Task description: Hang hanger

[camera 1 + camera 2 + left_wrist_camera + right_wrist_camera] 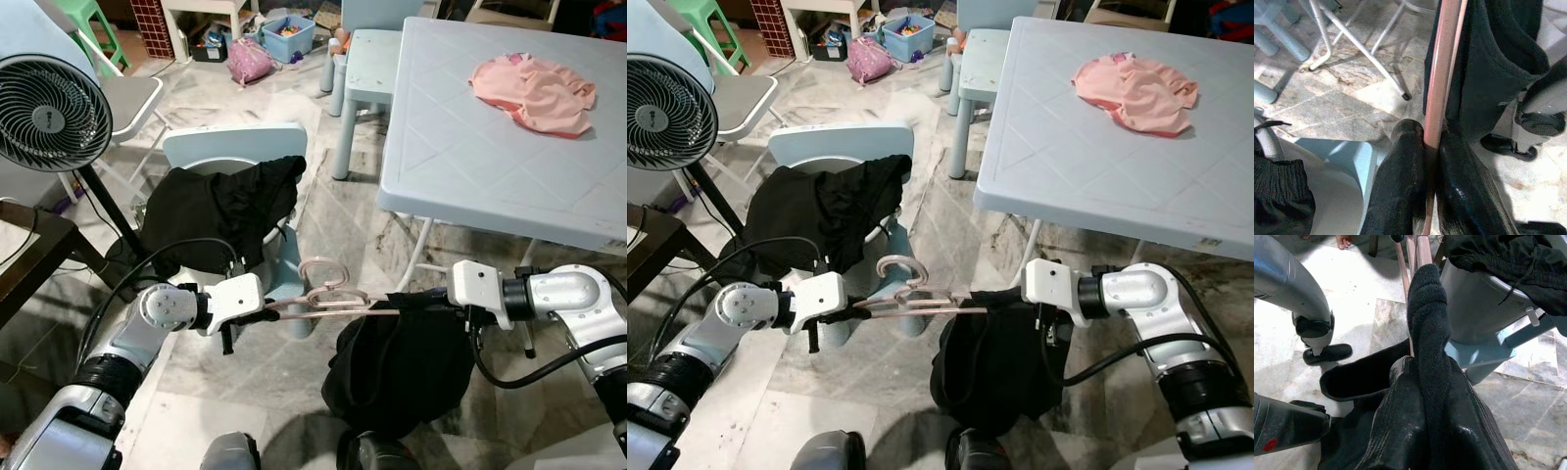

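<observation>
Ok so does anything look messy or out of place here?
Yes. A black garment is slumped over the small blue chair, and a pink cloth lies crumpled on the table. The black garment on the hanger, held between the left gripper and right gripper, hangs bunched at one end.

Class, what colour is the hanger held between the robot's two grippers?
Rose-gold pink; the hanger shows best in the left eye view.

Pale blue table point(460, 147) with crumpled pink cloth point(534, 91) on top.

Fan point(44, 113) left of chair point(235, 147); table point(470, 147) right.
</observation>
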Controlling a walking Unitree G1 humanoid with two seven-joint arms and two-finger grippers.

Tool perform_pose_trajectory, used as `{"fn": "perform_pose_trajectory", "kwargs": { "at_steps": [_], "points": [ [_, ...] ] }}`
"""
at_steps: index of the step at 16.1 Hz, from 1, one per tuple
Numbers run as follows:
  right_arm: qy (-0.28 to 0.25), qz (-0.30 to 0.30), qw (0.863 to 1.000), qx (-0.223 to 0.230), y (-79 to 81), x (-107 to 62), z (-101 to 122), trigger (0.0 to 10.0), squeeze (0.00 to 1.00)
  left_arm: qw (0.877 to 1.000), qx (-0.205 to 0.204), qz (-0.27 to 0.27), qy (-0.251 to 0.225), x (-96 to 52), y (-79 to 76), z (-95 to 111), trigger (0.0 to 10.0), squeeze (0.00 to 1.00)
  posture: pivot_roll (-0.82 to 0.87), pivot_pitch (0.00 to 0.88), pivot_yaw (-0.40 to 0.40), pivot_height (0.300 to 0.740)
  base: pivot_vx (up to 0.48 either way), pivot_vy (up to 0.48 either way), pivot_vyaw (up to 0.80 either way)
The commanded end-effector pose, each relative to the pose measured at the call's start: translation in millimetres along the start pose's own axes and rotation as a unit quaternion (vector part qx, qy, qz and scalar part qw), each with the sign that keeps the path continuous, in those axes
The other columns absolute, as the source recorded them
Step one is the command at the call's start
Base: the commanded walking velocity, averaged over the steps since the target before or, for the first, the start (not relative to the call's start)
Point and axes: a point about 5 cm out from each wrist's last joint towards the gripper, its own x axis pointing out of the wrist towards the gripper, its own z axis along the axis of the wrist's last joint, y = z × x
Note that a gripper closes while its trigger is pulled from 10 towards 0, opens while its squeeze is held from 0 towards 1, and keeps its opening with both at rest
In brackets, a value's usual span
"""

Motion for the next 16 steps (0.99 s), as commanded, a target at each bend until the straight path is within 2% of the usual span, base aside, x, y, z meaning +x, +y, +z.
{"fn": "perform_pose_trajectory", "kwargs": {
  "at_steps": [1,3,8,9,10,14,16],
  "points": [
    [-0.012,-0.006,1.000,-0.019,-5.0,-5.2,9,10.0,0.00,0.999,-0.003,0.031,-0.009,-2.5,8.8,3,0.0,0.00,-0.07,0.096,-0.029,0.740,0.000,0.000,0.00],
    [-0.013,-0.009,1.000,-0.019,-6.3,-4.2,9,10.0,0.00,0.998,-0.009,0.054,-0.026,-1.3,12.2,5,0.0,0.00,-0.07,0.092,-0.030,0.740,0.000,0.000,0.00],
    [-0.014,-0.009,1.000,-0.018,-9.5,-2.6,10,10.0,0.00,0.998,-0.003,0.060,-0.033,0.0,10.7,5,0.0,0.00,-0.06,0.084,-0.031,0.740,0.000,0.000,0.00],
    [-0.019,0.003,1.000,-0.002,-8.8,-2.1,10,10.0,0.27,0.997,-0.003,0.064,-0.035,-0.2,11.4,5,0.0,0.00,-0.06,0.081,-0.032,0.740,0.000,0.000,0.00],
    [-0.022,0.013,1.000,0.015,-8.6,-1.6,10,10.0,1.00,0.997,-0.003,0.068,-0.035,-0.1,12.1,5,0.0,0.00,-0.06,0.079,-0.031,0.740,0.000,0.000,0.00],
    [-0.029,0.004,0.999,0.024,-12.4,-4.0,12,10.0,1.00,0.992,-0.017,0.112,-0.064,1.6,17.4,10,0.0,0.00,-0.06,0.075,-0.025,0.740,0.000,0.000,0.00],
    [-0.036,-0.012,0.999,0.028,-16.1,-5.8,13,10.0,1.00,0.985,-0.028,0.139,-0.095,2.2,21.2,17,0.0,0.00,-0.07,0.075,-0.024,0.740,0.000,0.000,0.00]
  ]
}}
